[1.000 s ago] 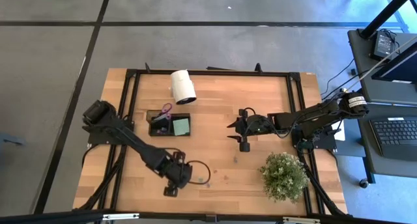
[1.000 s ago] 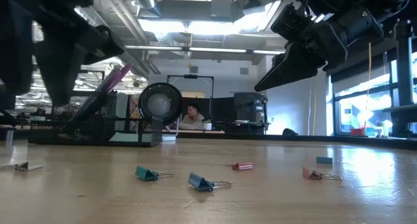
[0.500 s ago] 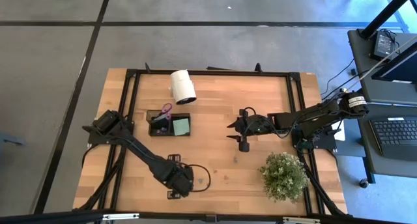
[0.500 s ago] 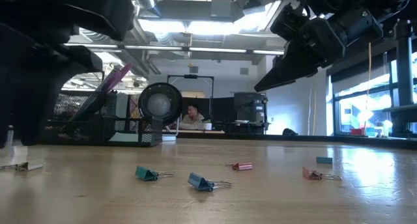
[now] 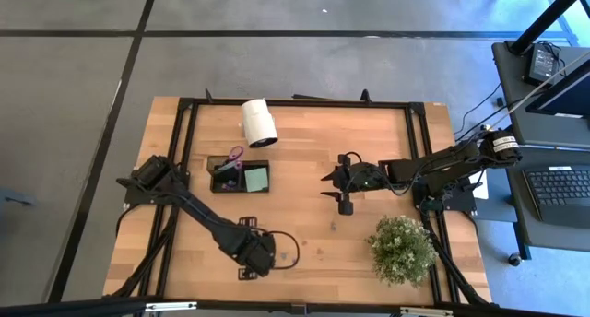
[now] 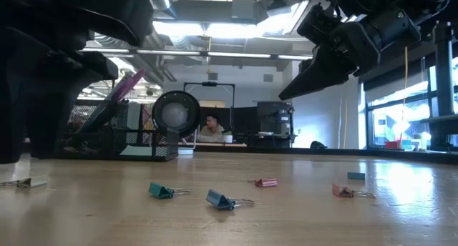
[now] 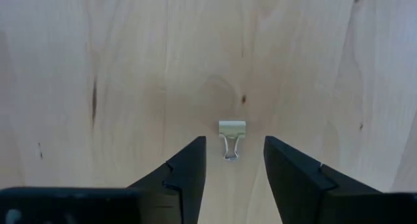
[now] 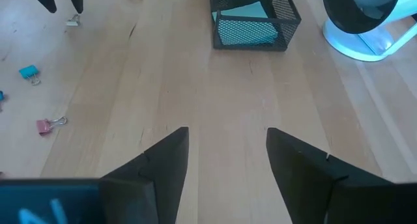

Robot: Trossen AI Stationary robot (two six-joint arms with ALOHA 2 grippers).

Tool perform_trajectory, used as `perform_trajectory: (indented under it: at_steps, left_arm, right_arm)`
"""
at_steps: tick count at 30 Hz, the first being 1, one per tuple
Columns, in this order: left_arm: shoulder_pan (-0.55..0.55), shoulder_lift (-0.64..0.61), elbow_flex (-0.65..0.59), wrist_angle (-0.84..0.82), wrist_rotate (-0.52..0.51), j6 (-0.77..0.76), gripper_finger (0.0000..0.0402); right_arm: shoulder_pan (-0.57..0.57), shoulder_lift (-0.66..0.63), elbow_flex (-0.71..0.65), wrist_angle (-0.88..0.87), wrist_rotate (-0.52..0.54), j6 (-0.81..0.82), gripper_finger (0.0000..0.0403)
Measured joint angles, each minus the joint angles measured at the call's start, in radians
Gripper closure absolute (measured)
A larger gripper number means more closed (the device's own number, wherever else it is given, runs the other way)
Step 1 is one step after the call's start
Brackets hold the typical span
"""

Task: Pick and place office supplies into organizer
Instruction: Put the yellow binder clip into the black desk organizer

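My left gripper (image 5: pixel 243 273) is open near the table's near edge, pointing down over a small pale binder clip (image 7: pixel 231 130) that lies flat on the wood between and just beyond its fingertips, untouched. That clip also shows in the low view (image 6: pixel 25 182). The black mesh organizer (image 5: pixel 241 176) holds purple-handled scissors (image 5: pixel 234 156) and a green sticky-note pad (image 5: pixel 256 179). More clips lie on the table: teal (image 6: pixel 161 192), blue (image 6: pixel 220 199), pink (image 6: pixel 266 182), salmon (image 6: pixel 343 192). My right gripper (image 5: pixel 340 198) is open and empty, hovering mid-table.
A white cylinder on a stand sits behind the organizer. A bushy green potted plant (image 5: pixel 402 249) stands at the near right. A small blue piece (image 6: pixel 356 176) lies on the right. A person sits in the room beyond the table (image 6: pixel 210 129).
My left gripper has turned a little and come down close over the pale clip. The right arm has kept still.
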Motion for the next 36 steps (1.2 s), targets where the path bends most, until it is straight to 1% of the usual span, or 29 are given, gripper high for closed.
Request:
perform_trajectory:
  at_steps: [2,11,14,27,32,36]
  left_arm:
    - [0.006,0.0,0.0,0.0,0.014,0.012,0.0247]
    - [0.015,0.0,0.0,0.005,0.016,0.03,0.0226]
    - [0.013,0.0,-0.001,0.005,0.016,0.06,0.0226]
    - [0.012,0.0,-0.002,0.036,0.01,0.062,0.0226]
    - [0.005,0.011,-0.002,0.033,-0.014,0.062,0.0226]
    - [0.0,0.049,-0.002,0.036,0.017,0.064,0.0228]
  right_arm:
    - [0.0,0.0,0.0,0.0,0.0,0.0,0.0193]
    - [0.0,0.0,0.0,-0.005,0.0,0.0,0.0193]
    - [0.0,0.0,0.0,-0.005,0.0,0.0,0.0193]
    - [0.0,0.0,0.0,-0.006,0.0,0.0,0.0193]
    - [0.0,0.0,0.0,-0.007,0.0,0.0,0.0193]
    - [0.0,0.0,0.0,-0.007,0.0,0.0,0.0193]
